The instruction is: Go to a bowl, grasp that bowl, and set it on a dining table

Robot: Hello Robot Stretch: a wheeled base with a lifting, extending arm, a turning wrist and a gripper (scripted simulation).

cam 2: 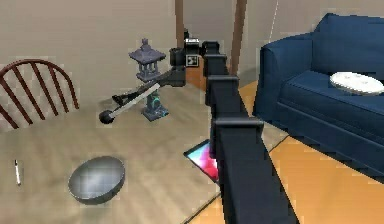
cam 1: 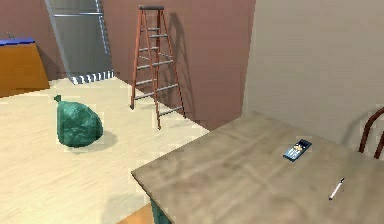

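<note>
Bowl: we see the round grey metal bowl resting on the pale wooden worktop, near a white pen.
Tool: the dark two-fingered tool lies by the grey stone lantern statue; we cannot tell whether it holds anything.

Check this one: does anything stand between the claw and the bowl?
Nothing visible does. Only bare table lies between the claw and the grey bowl. The small statue stands at or behind the claw, away from the bowl, and the pen lies off to the picture's left.
</note>
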